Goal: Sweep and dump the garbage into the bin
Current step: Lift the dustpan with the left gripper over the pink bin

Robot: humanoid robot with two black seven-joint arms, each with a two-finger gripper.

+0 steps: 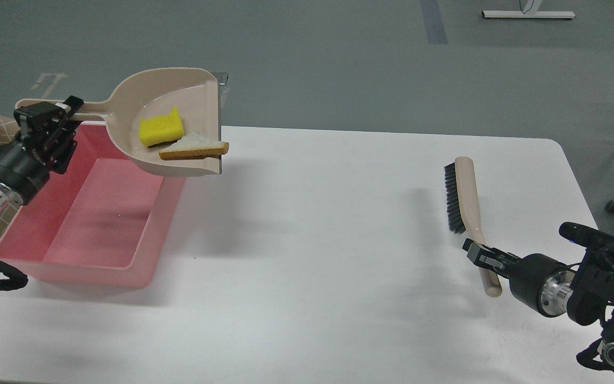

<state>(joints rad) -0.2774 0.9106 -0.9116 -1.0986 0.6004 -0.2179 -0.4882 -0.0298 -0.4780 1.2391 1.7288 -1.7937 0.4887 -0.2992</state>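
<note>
Left gripper (67, 109) clamped the dustpan (179, 101) handle above the bin (142, 277); its 2 garbage pieces (161, 129) looked light, loose, likely to slide. Right gripper (478, 255) gripped the brush (464, 200) handle.

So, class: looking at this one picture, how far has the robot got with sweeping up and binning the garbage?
Sweeping looks done: the sponge and bread lie in the dustpan, and none shows on the table. In hand: the left hand holds the dustpan by its handle, raised over the bin; the right hand grips the brush. Left: tipping the pan, since the bin looks empty.
</note>
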